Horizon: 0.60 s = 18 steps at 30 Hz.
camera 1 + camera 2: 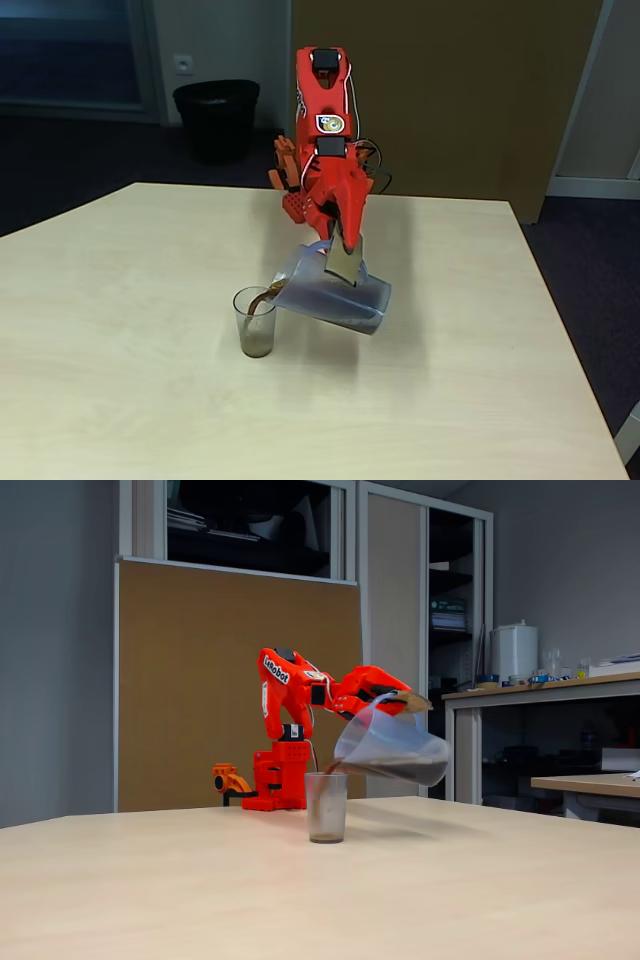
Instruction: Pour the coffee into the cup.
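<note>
A small clear cup (pixel 256 323) (pixel 326 807) stands upright on the wooden table, partly filled with dark coffee (pixel 258 342). Held above and beside it is a translucent bluish-grey jug (pixel 335 293) (pixel 390 748), tipped with its spout over the cup's rim. Dark coffee (pixel 405 771) lies along the jug's lower side, and a brown stream (pixel 266 296) runs from the spout into the cup. The red arm's gripper (pixel 343 248) (pixel 400 702) is shut on the jug's taped handle, from the side.
The pale wooden table (pixel 120 400) spreads wide around the cup. The arm's red base (pixel 280 780) stands at the table's far edge. A black bin (pixel 216 118) is on the floor behind, and a brown panel (pixel 200 680) backs the table.
</note>
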Available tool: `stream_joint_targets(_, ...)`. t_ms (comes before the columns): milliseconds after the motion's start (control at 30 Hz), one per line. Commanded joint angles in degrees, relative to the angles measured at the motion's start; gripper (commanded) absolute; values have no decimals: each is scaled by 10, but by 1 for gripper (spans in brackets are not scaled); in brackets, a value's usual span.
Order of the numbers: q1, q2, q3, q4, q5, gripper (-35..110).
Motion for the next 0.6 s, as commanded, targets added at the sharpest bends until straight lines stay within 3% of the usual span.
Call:
stream_joint_targets(0, -5, 15, -32, -22, 17, 0)
stream_joint_targets(567, -5, 14, -30, -30, 37, 0)
